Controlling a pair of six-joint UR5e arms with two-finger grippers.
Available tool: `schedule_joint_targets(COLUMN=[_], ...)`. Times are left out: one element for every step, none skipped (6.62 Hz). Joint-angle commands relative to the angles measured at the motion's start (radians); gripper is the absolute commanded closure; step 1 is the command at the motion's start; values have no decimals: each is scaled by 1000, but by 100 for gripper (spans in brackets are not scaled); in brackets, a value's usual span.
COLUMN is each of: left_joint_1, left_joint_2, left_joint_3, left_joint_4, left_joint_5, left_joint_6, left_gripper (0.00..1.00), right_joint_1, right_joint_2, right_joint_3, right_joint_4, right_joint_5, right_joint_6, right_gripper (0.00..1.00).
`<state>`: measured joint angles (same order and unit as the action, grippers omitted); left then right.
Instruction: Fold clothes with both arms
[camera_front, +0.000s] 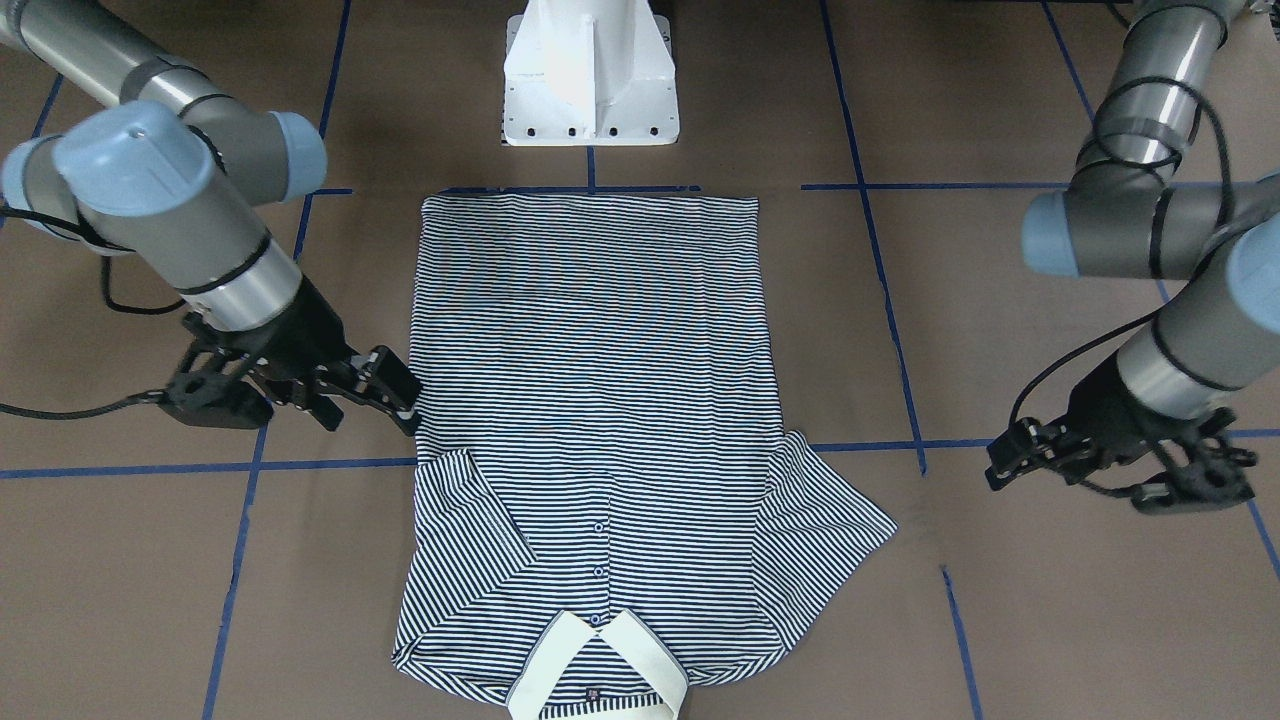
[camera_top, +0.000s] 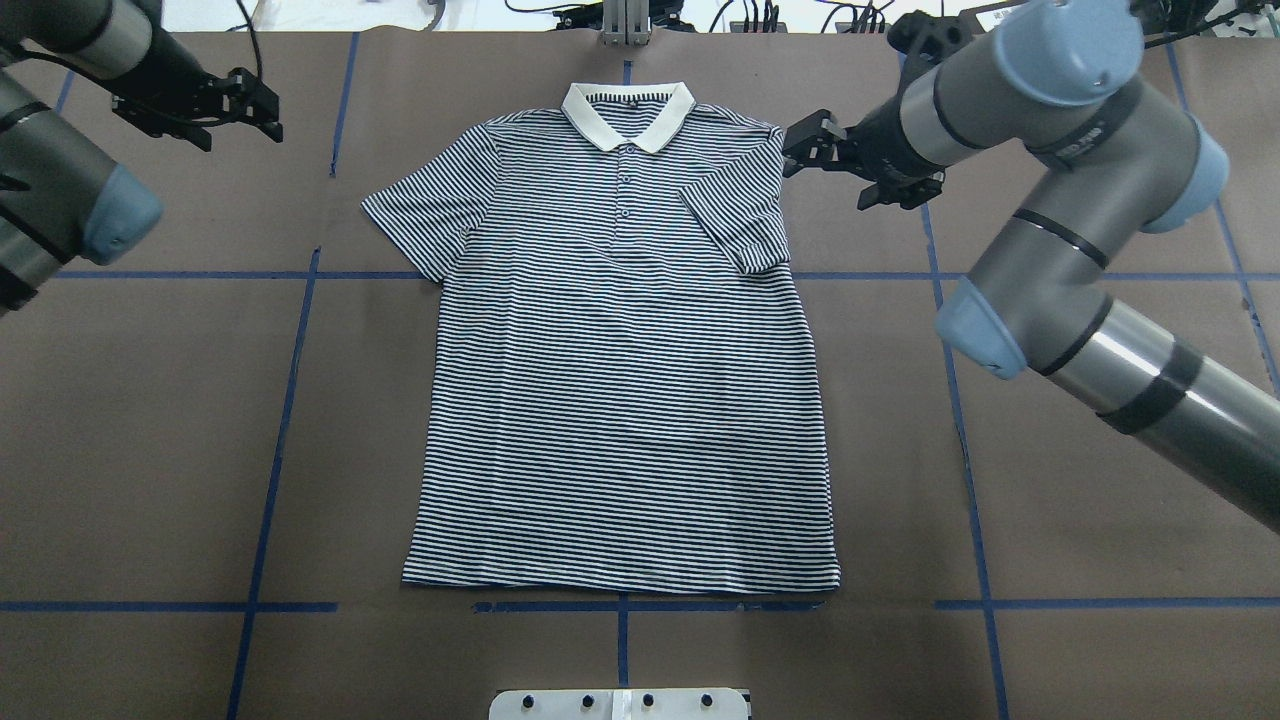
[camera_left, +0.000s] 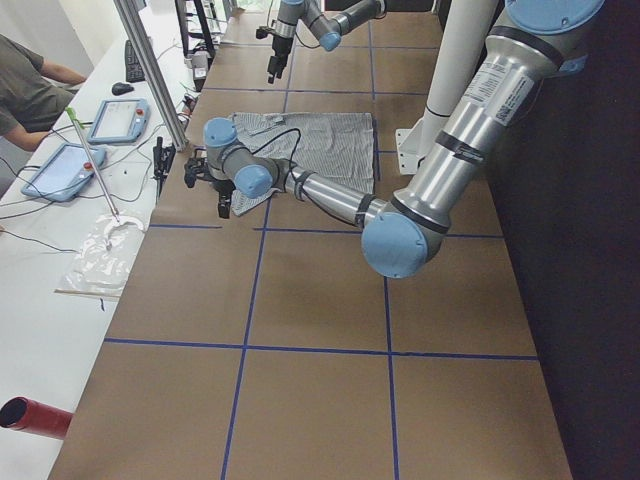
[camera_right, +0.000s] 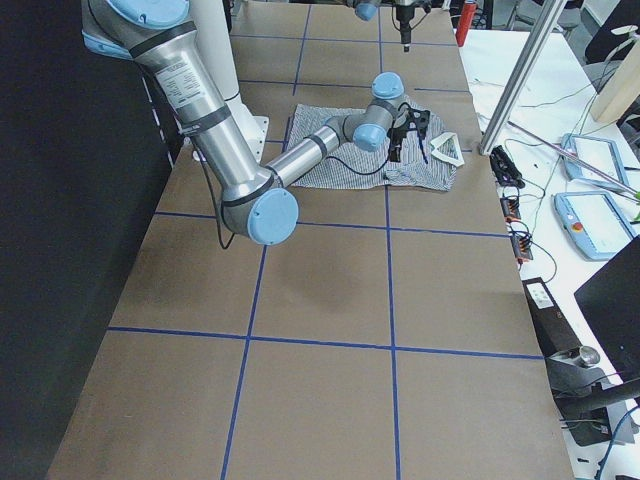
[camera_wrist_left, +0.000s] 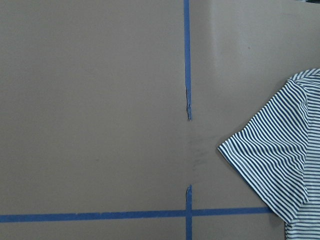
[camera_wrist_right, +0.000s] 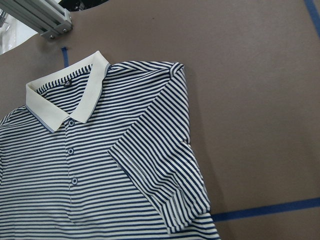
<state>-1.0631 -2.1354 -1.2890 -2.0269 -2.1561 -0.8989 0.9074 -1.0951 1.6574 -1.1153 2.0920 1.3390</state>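
The striped polo shirt (camera_top: 620, 380) lies flat and face up on the brown table, cream collar (camera_top: 627, 115) at the far side. The sleeve on my right (camera_top: 745, 215) is folded in over the body. The sleeve on my left (camera_top: 415, 215) is spread out flat. My right gripper (camera_top: 800, 150) is open and empty just off the shirt's right shoulder edge; it also shows in the front view (camera_front: 400, 395). My left gripper (camera_top: 255, 105) is open and empty, well to the left of the spread sleeve (camera_wrist_left: 280, 160). The right wrist view shows the collar and the folded sleeve (camera_wrist_right: 160, 175).
The white pedestal base (camera_front: 590, 75) stands near the shirt's hem. Blue tape lines (camera_top: 290, 400) cross the brown table cover. Beyond the far edge are an aluminium post (camera_left: 150, 70), tablets (camera_left: 118, 120) and a seated person (camera_left: 30, 90).
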Motion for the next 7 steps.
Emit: schedule_joint_targets(left_joint_1=[103, 116, 138, 156, 167, 175, 176], left_joint_2=[-120, -136, -136, -135, -136, -133, -130], left_joint_3=[202, 242, 244, 250, 255, 258, 258], left_joint_4=[-153, -156, -154, -154, -153, -154, -153], left_joint_5=[110, 131, 169, 171, 171, 173, 173], left_joint_6=[-127, -127, -127, -127, -127, -127, -126], left_gripper=[14, 17, 23, 29, 31, 33, 37], right_joint_1=[67, 67, 65, 64, 64, 64, 64], right_joint_2=[-110, -115, -114, -114, -114, -112, -112], right_joint_3=[80, 81, 82, 82, 84, 84, 88], right_joint_4=[3, 3, 2, 2, 2, 2, 2], right_joint_5=[100, 100, 99, 99, 97, 95, 92], right_joint_6=[-79, -80, -80, -80, -80, -78, -78], right_gripper=[0, 0, 0, 0, 0, 0, 0])
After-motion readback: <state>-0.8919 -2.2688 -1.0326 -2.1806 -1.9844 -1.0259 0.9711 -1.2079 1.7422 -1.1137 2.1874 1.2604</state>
